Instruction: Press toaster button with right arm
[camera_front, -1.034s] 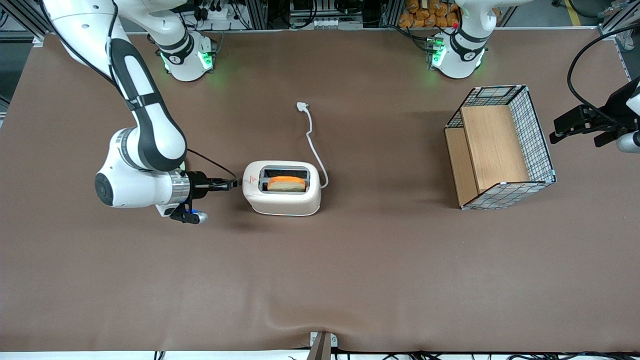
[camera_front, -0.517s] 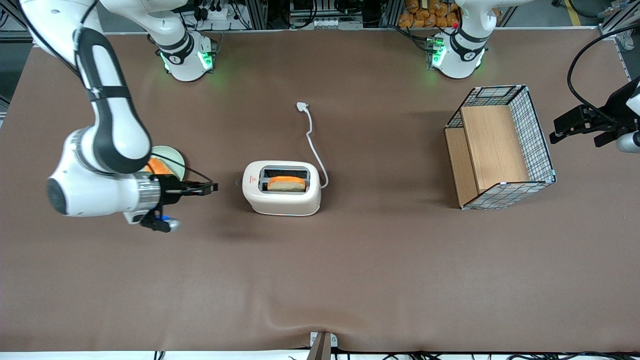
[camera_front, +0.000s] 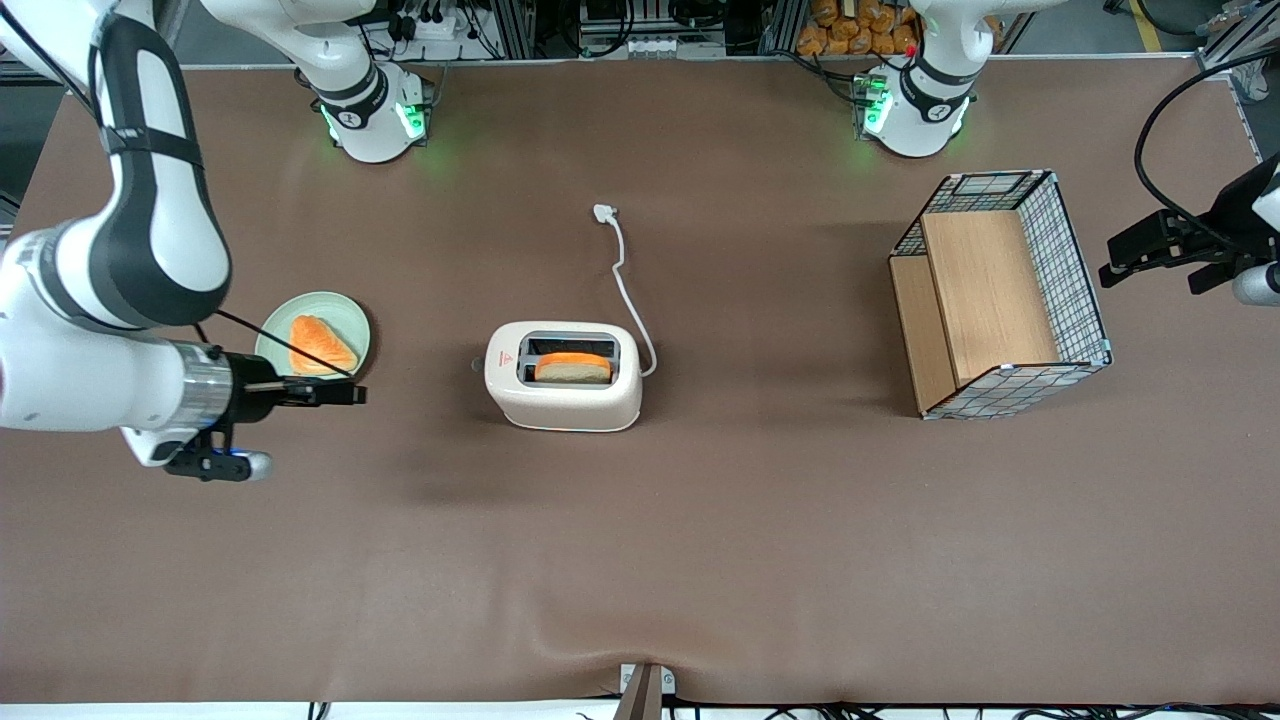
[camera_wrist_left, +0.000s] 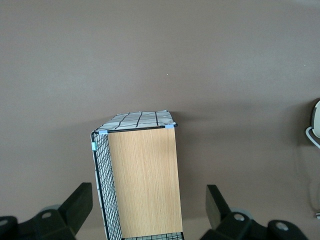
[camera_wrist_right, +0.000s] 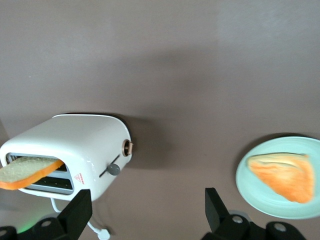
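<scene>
The cream-white toaster (camera_front: 563, 376) stands mid-table with a slice of toast (camera_front: 572, 368) sticking out of one slot. Its button (camera_front: 478, 364) is a small tab on the short end face that faces the working arm. In the right wrist view the toaster (camera_wrist_right: 80, 150) shows that end face with the grey button (camera_wrist_right: 113, 169) and a small round knob (camera_wrist_right: 128, 147). My right arm's gripper (camera_front: 355, 393) hovers well clear of the toaster, toward the working arm's end. It is just nearer the front camera than a plate. The gripper (camera_wrist_right: 147, 212) is open and holds nothing.
A pale green plate (camera_front: 272, 345) with a triangular piece of toast (camera_front: 320, 345) lies beside the gripper; the wrist view also shows the plate (camera_wrist_right: 260, 197). The toaster's white cord (camera_front: 625, 280) trails away from the camera. A wire basket (camera_front: 1075, 280) with wooden shelves stands toward the parked arm's end.
The right arm has pulled back from the toaster's end face toward its own end of the table. The gripper, at the button a second ago, is now far from it, and the plate is mostly uncovered.
</scene>
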